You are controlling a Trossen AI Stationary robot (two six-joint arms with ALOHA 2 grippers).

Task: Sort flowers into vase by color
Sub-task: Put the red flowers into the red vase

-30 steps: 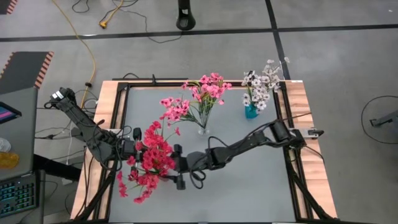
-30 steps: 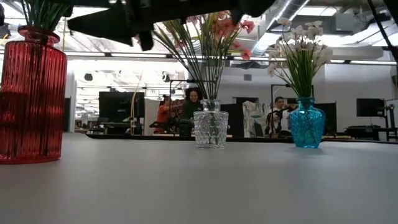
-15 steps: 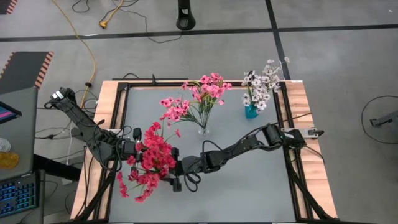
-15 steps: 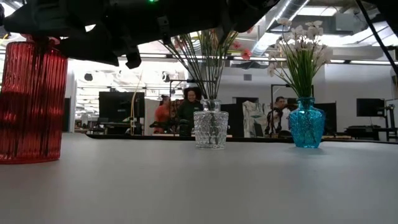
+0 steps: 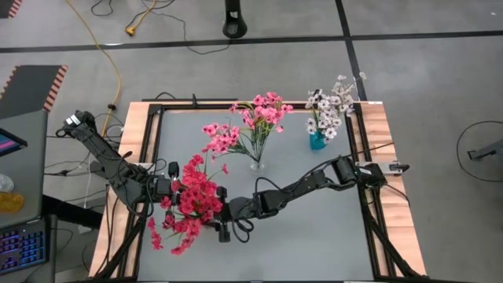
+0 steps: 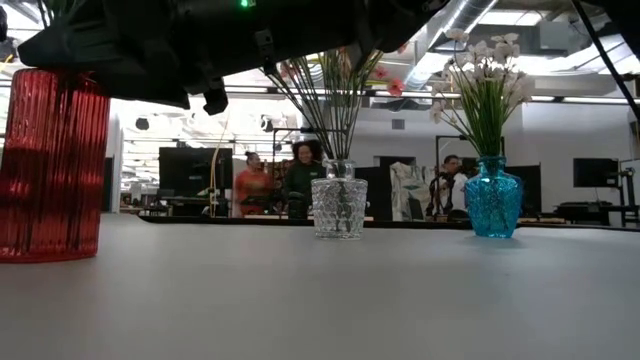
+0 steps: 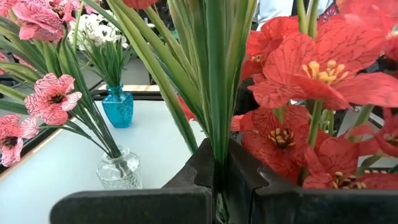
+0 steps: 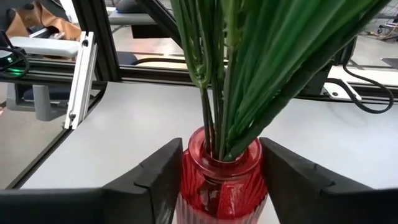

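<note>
A ribbed red vase [image 6: 50,170] stands at the table's near left, with green stems [image 8: 224,93] rising from its neck. The red flowers [image 5: 191,203] spread over it and hide it in the high view. My left gripper [image 5: 174,187] reaches in from the left and is shut on stems among the red blossoms [image 7: 298,68]. My right gripper [image 8: 221,146] comes from the right, one finger on each side of the vase's neck. Pink flowers [image 5: 259,118] stand in a clear vase [image 6: 339,207]. White flowers [image 5: 328,110] stand in a blue vase [image 6: 492,208]. My left gripper pinches a bunch of thin green stems and leaves [image 7: 216,165] between its two fingers, below the red blossoms. The fingers come about level from the table's left and lie across the upright stems. My right gripper has the red vase's neck and shoulder [image 8: 219,177] between its two fingers [image 8: 155,180], which lie against its two sides. They come nearly level from the table's right. The vase stands upright on the table.
The clear vase stands at the table's far middle and the blue vase at the far right. A black frame [image 5: 369,196] runs round the tabletop. Bare grey tabletop [image 5: 314,244] lies near and right. People [image 6: 300,175] show in the room beyond.
My right gripper has come down and gone a little toward the table's left and near edge, to the red vase's neck, then kept still. The red vase has stayed in place.
</note>
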